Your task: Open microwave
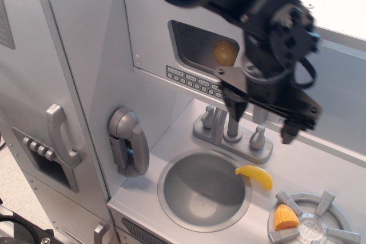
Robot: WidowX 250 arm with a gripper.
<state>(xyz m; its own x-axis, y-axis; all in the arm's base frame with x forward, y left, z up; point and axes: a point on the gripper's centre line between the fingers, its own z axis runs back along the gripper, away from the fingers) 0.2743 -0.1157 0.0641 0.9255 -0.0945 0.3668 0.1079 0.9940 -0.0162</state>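
Hanging with fingers spread apart in front of the microwave's [189,50] right edge, the gripper [263,119] hides the handle, so a misjudged closing could slip off or strike the faucet [231,127] just below; a grey counter [320,167] lies beneath.

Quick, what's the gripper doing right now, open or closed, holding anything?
Gripper: open, fingers spread wide, holding nothing, in front of the microwave door's right side.

- Gripper [264,119] hangs open before the microwave [189,50], right of its window.
- Banana [255,176] lies on the sink [171,195] rim.
- Corn [285,217] sits on the burner [327,205].
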